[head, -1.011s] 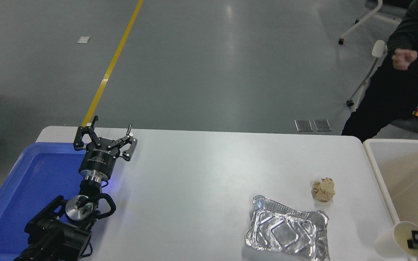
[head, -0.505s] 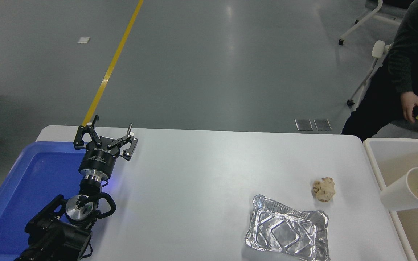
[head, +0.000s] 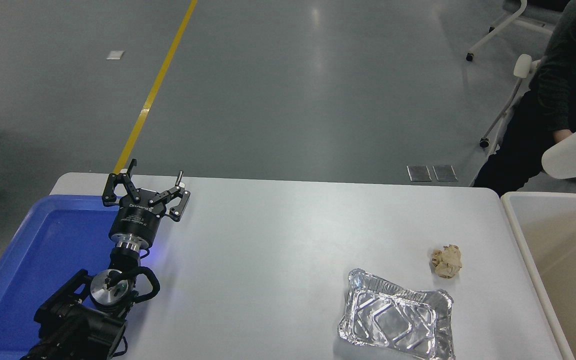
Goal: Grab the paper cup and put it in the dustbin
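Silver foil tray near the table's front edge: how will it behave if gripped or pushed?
The silver foil tray looks thin and creased, so it would probably dent under a grip. It looks empty, so likely light, sliding on the smooth white table when nudged. Low and flat: unlikely to tip.

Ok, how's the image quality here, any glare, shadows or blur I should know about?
Head view: sharp overall. Overhead lights glare off the grey floor and the crinkled foil tray. Shadows on the white table are soft. A blue glow shows beside the parked left gripper. The paper cup is cut by the right edge, slightly soft.
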`<state>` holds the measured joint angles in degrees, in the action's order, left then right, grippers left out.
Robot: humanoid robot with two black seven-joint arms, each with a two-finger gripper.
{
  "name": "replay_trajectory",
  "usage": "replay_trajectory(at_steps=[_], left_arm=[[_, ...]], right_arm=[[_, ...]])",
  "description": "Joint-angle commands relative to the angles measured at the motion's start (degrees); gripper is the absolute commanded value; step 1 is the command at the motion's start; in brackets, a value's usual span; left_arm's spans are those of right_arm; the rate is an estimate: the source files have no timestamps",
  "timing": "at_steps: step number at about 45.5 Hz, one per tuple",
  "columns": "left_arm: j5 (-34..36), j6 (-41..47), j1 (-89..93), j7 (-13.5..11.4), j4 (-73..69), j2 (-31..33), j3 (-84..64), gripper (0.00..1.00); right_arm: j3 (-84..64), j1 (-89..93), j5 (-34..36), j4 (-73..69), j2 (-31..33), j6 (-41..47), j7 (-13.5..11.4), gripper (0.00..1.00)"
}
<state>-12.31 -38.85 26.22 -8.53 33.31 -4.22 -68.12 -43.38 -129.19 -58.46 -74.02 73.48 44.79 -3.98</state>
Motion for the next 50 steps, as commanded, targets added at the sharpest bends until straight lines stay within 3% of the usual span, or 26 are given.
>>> replay_trajectory(at_steps=[1,7,17,30,40,50], left_arm=[[0.0,0.0,0.1,0.0,0.0,0.0,-0.1,0.99],[-0.1,0.0,0.1,0.0,0.0,0.0,-0.1,0.99],[-0.1,0.0,0.0,0.0,0.0,0.0,-0.1,0.99],[-0.1,0.0,0.1,0.0,0.0,0.0,-0.1,0.99],[-0.2,0.0,0.1,0.0,0.0,0.0,-0.1,0.99],[-0.2,0.0,0.1,0.0,0.0,0.0,-0.1,0.99]], right_arm=[[0.8,4.3,3.8,17.7,-3.2,0.2,-0.2,0.0],[1.9,14.7,15.6,29.0,-7.0,-0.8,-0.2,0.0],[7.7,35.4,30.2,41.6,-12.7,-16.5,0.4,0.0],[32.0,65.2,33.5,53.4,-21.7,-32.9,0.4,0.0],[50.3,79.0,36.2,70.9,-33.8,-36.1,0.7,0.0],[55.4,87.5,42.8,75.0,-40.3,-43.2,1.3,0.0]])
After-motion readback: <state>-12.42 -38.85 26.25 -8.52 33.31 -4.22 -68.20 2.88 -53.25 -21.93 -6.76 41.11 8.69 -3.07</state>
